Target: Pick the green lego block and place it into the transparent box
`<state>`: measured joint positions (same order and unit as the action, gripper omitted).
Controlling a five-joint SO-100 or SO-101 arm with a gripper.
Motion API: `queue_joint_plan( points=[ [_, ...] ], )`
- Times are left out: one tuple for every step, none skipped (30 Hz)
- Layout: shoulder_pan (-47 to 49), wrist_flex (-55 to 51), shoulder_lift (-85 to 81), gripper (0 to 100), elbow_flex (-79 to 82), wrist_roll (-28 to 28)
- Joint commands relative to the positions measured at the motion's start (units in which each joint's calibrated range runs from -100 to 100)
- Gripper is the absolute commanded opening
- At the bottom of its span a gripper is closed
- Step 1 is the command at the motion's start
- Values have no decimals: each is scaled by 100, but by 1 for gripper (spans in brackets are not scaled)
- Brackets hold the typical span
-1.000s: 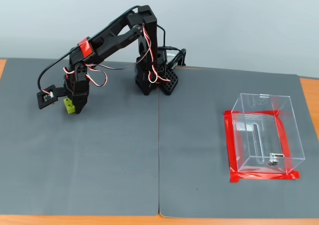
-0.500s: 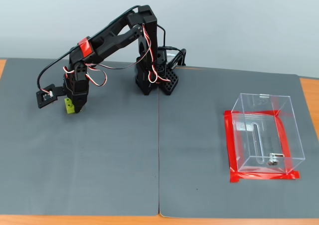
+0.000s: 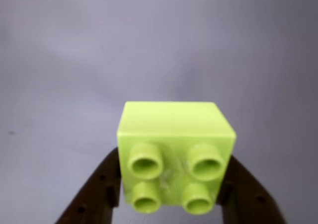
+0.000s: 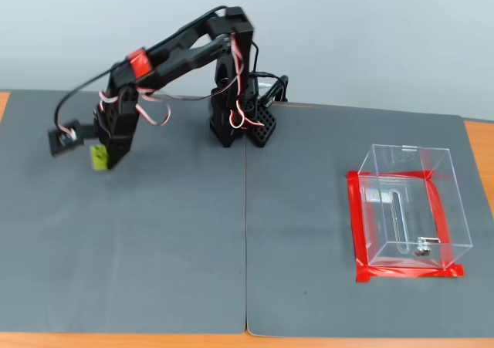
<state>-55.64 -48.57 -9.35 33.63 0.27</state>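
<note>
In the wrist view, one green lego block [image 3: 175,154] is filling the foreground, its four studs facing the camera, and the gripper [image 3: 171,196] is pinching it with a dark finger [image 3: 97,194] pressing each side, jaws parted only by the brick's width. In the fixed view, the single arm [image 4: 174,55] is reaching to the left, the brick [image 4: 99,157] seemingly hanging just above the grey mat [image 4: 177,240], though blur obscures any gap. One transparent box [image 4: 413,201] is sitting well apart at right, ringed by red tape [image 4: 359,224].
</note>
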Motion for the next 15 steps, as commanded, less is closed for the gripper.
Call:
queue_joint_plan(
  points=[
    [32, -22, -952, 8, -256, 23],
    [32, -22, -1113, 8, -256, 23],
    [32, -22, -1266, 8, -256, 23],
    [32, -22, -1418, 7, -256, 23],
    [32, -22, -1562, 7, -256, 23],
    [40, -22, -1698, 7, -256, 23],
    [77, -22, -1834, 8, -265, 23],
    [114, -22, -1952, 7, -265, 23],
    [152, -22, -2079, 7, -274, 23],
    [174, -22, -2198, 7, -301, 23],
    [226, -22, -2317, 7, -356, 23],
    [301, -22, -2419, 7, -392, 23],
    [398, -22, -2520, 7, -419, 23],
    [495, -22, -2605, 7, -473, 23],
    [577, -22, -2664, 7, -527, 23]
  ],
)
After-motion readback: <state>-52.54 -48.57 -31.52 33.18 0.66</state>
